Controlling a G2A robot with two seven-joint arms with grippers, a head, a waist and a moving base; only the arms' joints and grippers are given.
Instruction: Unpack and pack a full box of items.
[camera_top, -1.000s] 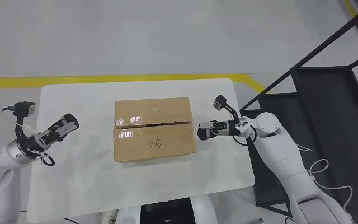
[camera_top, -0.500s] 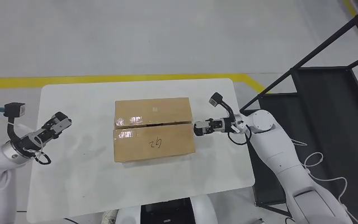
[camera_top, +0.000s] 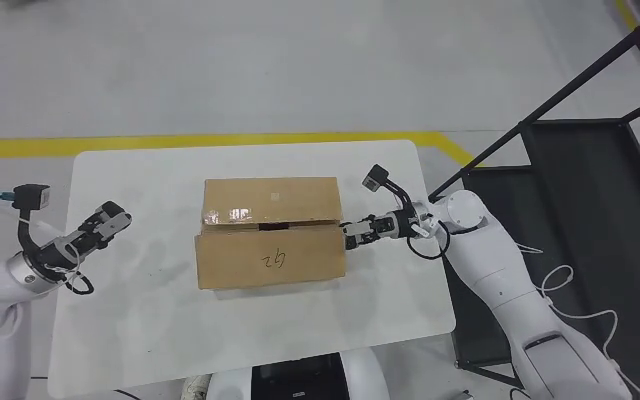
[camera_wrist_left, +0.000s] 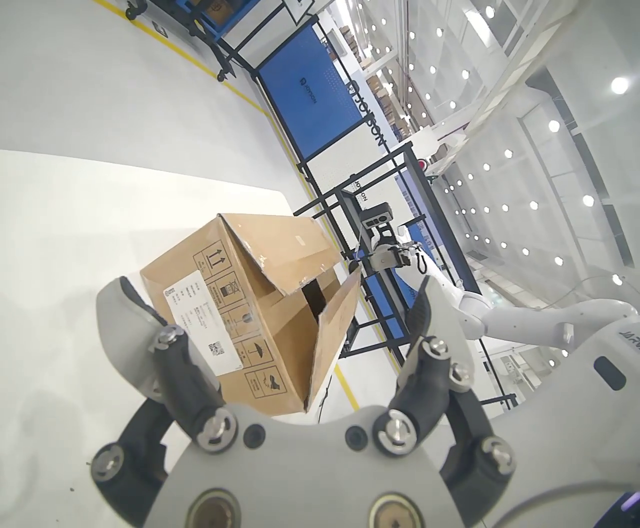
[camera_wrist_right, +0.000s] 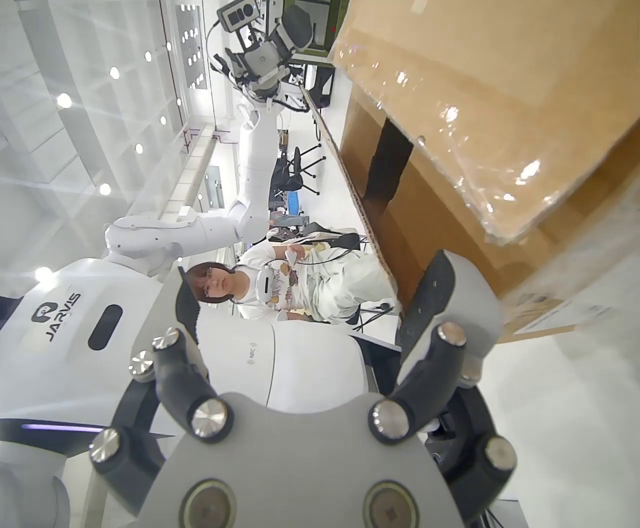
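A: Right claw (camera_top: 352, 232) first. What's its state?
B: Fingers spread wide, nothing clamped. It's at the right end of the box (camera_top: 270, 215), level w/ the seam btwn the two top flaps. In its own wrist view one finger (camera_wrist_right: 450, 300) sits just beside the cardboard edge. Poss. touching it, but I can't tell from that angle.
A: And the flaps?
B: The near flap (camera_wrist_left: 332, 340) is tilted up off the box. The far flap (camera_top: 272, 198) lies approx flat. There's a dark gap btwn them at the seam. Clear tape (camera_wrist_right: 475, 165) glints on the cardboard nr the right claw, and there's a black marker scrawl on the near flap.
A: Left claw?
B: The left claw (camera_top: 112, 216) is also wide open and empty. It's out nr the left edge of the tabletop (camera_top: 140, 300), well apart from the box. Its wrist view faces the box's left end, which has a white label (camera_wrist_left: 195, 305) w/ printed symbols beside it.
A: Where's the box overall?
B: Mid tabletop, sitting upright, long sides running left-right.
A: Anything around it?
B: A dark metal rack (camera_top: 590, 200) just off the tabletop's right side, and a yellow floor line (camera_top: 200, 143) beyond the far edge.
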